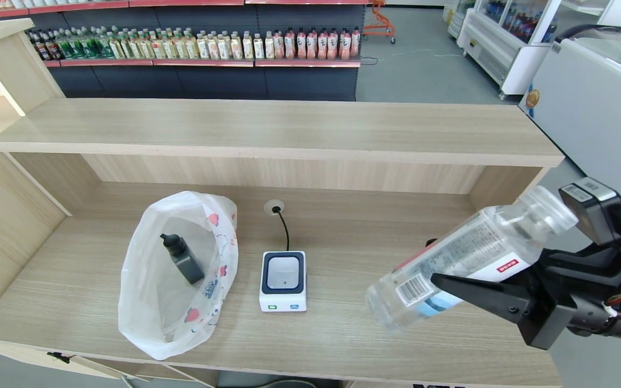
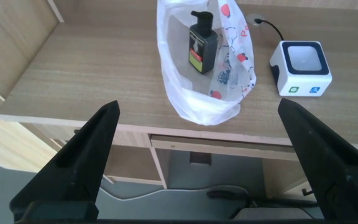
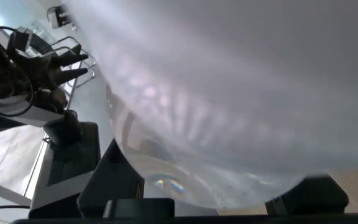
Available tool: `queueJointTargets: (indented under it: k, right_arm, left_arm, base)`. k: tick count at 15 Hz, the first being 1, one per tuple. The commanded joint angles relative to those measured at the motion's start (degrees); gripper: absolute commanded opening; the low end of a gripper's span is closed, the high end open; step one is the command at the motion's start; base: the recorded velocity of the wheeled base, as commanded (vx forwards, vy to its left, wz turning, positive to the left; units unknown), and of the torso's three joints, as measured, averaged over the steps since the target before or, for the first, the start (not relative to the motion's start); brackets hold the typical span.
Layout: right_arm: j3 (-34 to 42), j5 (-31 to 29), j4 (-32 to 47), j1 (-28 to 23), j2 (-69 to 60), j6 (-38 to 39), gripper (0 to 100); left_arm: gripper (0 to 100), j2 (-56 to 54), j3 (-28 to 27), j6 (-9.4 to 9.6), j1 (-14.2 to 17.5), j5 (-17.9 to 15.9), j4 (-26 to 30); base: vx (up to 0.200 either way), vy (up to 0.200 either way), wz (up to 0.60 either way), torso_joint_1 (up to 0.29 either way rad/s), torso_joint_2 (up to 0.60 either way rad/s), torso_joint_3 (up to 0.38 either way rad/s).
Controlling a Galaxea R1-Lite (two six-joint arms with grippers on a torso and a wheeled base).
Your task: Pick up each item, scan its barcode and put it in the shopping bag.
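Note:
My right gripper point(image 1: 440, 269) is shut on a clear plastic water bottle point(image 1: 461, 258), held tilted above the counter's right side with its barcode label facing up and its base toward the scanner. The bottle point(image 3: 229, 93) looms close before the right wrist camera. The white barcode scanner point(image 1: 283, 281) sits mid-counter with its cable running back. Left of it lies the open white shopping bag point(image 1: 173, 269) holding a dark pump bottle point(image 1: 184, 258). My left gripper point(image 2: 197, 168) is open, off the counter's front edge, with the bag point(image 2: 207, 99), pump bottle point(image 2: 202, 46) and scanner point(image 2: 300, 65) beyond it.
The wooden counter point(image 1: 343, 328) has a raised back ledge point(image 1: 278, 129) and side walls. Behind it stand shelves of drink bottles point(image 1: 197, 46) and freezers point(image 1: 585, 81) at the right. Bare counter lies between the scanner and the right wall.

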Motion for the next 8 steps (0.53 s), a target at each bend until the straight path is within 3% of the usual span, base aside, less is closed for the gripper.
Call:
queueJointTargets:
  k: [1,8]
  right_arm:
    - [-0.3,0.0,-0.6,3.7,0.5,0.1,0]
    - [-0.2,1.5,-0.7,7.2,2.5,0.4,0]
  left_arm:
    - [100,0.0,0.0,-0.01,0.0,0.0,0.0]
    - [100,0.0,0.0,-0.01,0.0,0.0,0.0]
  base:
    - [0.000,0.000,0.00,0.000,0.00,0.000]
    - [0.000,0.000,0.00,0.000,0.00,0.000]
